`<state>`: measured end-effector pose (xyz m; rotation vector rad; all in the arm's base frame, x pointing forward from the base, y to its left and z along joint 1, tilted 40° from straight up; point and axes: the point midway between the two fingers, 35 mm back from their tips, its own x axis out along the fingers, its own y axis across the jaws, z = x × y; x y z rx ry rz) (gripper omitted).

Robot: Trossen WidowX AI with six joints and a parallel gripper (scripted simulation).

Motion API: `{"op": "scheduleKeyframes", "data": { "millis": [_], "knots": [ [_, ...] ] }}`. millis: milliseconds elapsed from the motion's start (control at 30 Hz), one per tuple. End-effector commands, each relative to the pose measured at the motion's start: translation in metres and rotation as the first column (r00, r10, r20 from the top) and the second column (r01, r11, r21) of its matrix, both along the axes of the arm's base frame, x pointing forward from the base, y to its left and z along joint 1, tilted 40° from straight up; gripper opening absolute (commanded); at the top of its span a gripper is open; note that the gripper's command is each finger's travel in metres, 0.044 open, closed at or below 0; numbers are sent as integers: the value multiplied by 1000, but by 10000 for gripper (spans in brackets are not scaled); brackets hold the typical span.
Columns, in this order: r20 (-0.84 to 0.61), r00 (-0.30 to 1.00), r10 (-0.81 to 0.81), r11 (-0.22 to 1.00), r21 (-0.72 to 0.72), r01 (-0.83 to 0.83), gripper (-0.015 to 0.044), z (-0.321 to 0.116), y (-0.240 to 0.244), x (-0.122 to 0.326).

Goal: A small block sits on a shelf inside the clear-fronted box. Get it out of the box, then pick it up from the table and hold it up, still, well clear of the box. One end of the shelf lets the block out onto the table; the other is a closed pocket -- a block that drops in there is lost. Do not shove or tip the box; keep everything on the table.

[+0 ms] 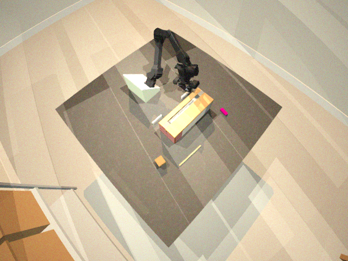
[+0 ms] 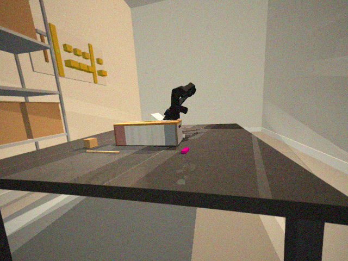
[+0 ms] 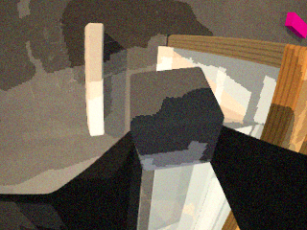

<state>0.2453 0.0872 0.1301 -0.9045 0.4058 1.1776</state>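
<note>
My gripper (image 1: 187,87) (image 3: 171,132) is shut on a dark grey block (image 3: 175,112), which fills the space between the two black fingers in the wrist view. The box (image 1: 185,116) (image 2: 145,135) (image 3: 292,107) stands upright on the table, with an orange wooden top, a long slot in it and a pale front with reddish and bluish ends. My gripper is by the box's back right end; in the wrist view the block overlaps the box's end. The exact gap to the box cannot be told. The block is not distinct in the top and exterior views.
White bars (image 1: 157,119) (image 1: 185,95) (image 3: 94,79) lie behind the box. A pale green wedge (image 1: 143,91) is at back left. A magenta block (image 1: 224,111) (image 2: 185,150) (image 3: 297,25) lies right of the box, an orange cube (image 1: 160,161) (image 2: 90,142) and thin stick (image 1: 190,155) (image 2: 102,151) in front.
</note>
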Motion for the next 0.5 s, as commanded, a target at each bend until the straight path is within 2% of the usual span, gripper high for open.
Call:
{"op": "scheduleKeyframes", "data": {
  "millis": [0,233,467],
  "knots": [
    [-118,986,-114,990,65,122,0,2,-3,1],
    [-314,909,-274,936,130,327,0,3,-8,-1],
    [-507,768,-391,838,149,525,0,4,-13,-3]
  ]
}}
